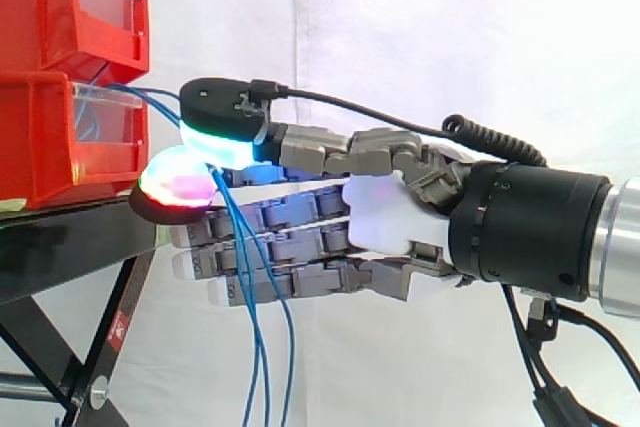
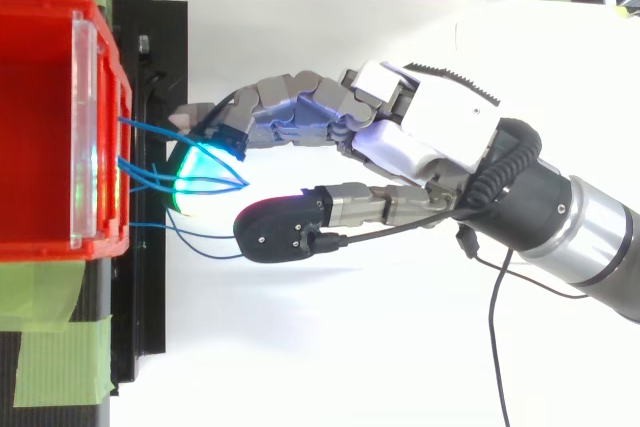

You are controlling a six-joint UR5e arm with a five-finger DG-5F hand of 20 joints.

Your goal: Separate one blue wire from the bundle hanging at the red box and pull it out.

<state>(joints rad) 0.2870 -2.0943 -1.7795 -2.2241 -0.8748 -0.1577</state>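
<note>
Now the wires (image 1: 238,247) run from the box's (image 1: 40,137) front lip into the hand (image 1: 385,212). They are pinched between its glowing pads (image 1: 180,182), the other fingers straight, then hang past the stand's (image 1: 70,237) edge. The likely risk is that several strands are caught, so a pull drags the whole bundle. The top view shows the strands converging at the pinch, while the side view shows their hanging tails.

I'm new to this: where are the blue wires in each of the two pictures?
Side view: the blue wires leave the red box at left, pass between the glowing fingers of the hand, then hang down left of centre.
Top view: they run right from the box front to the green-glowing fingers.
Shared landmark: the red box at the left edge.
</note>
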